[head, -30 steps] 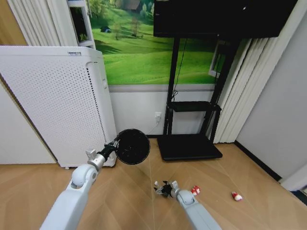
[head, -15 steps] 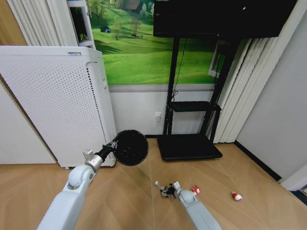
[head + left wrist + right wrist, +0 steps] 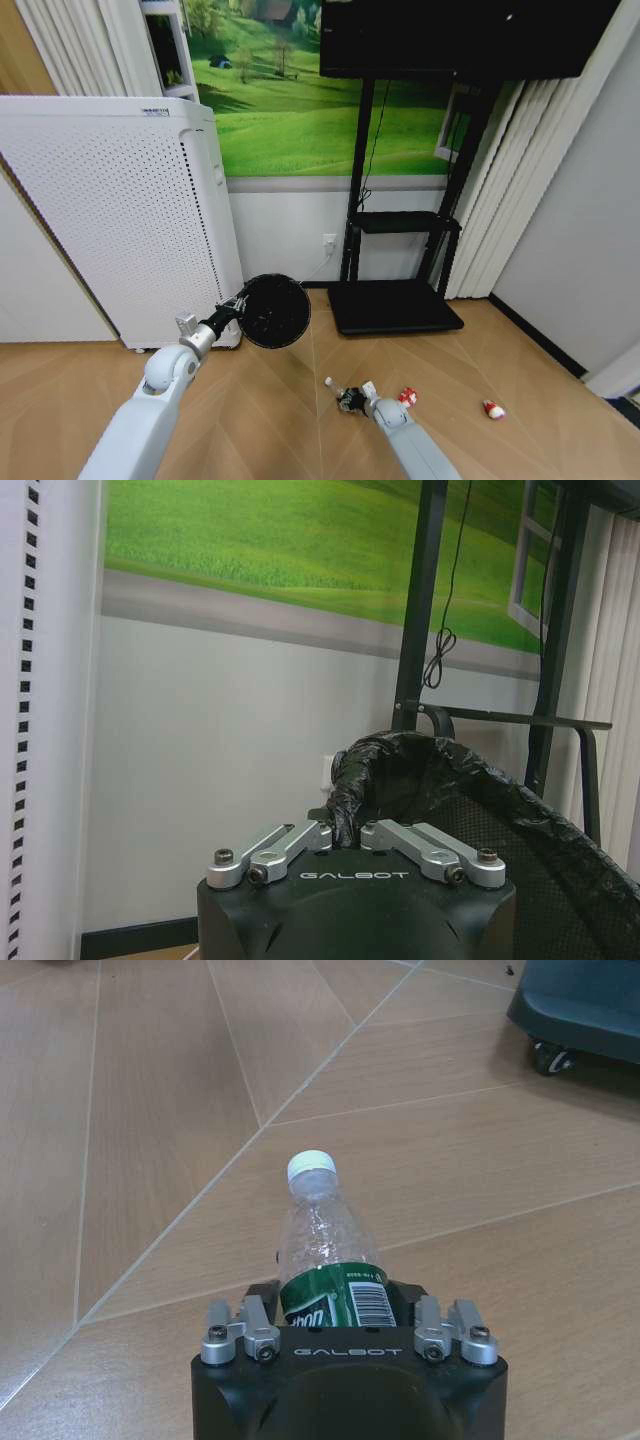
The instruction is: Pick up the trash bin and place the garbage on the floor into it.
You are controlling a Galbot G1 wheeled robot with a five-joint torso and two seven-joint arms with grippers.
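Two hands are at work, and your right hand [image 3: 350, 400] sits nearest, low in the centre of the head view, just above the wooden floor [image 3: 270, 400]. It is closing on the little clear bottle [image 3: 328, 1260] by its green-labelled body, with the white cap pointing away from the wrist camera. A second ago that hand lay a touch further left in the frame and looked more spread; now it is closing around the bottle, so you cannot yet judge the first piece of garbage secured, and I cannot tell whether it has left the floor.

Just right of it, near the lower centre-right of the head view, one red-and-white scrap [image 3: 407, 397] lies on the floor, and the other scrap [image 3: 493, 409] sits further right. Both are untouched.

Further up and to the left, your left hand [image 3: 234, 305] is clamped on the rim of the trash bin [image 3: 273, 311], pinching the black liner, as the left wrist view shows. The bin hangs in the air, tilted so its mouth faces the head camera. It has drifted only slightly over the last second, so the carry looks steady.

Behind it, at the left of the frame, stands the white perforated appliance [image 3: 110, 210], and at centre the black stand [image 3: 395, 300] against the wall.
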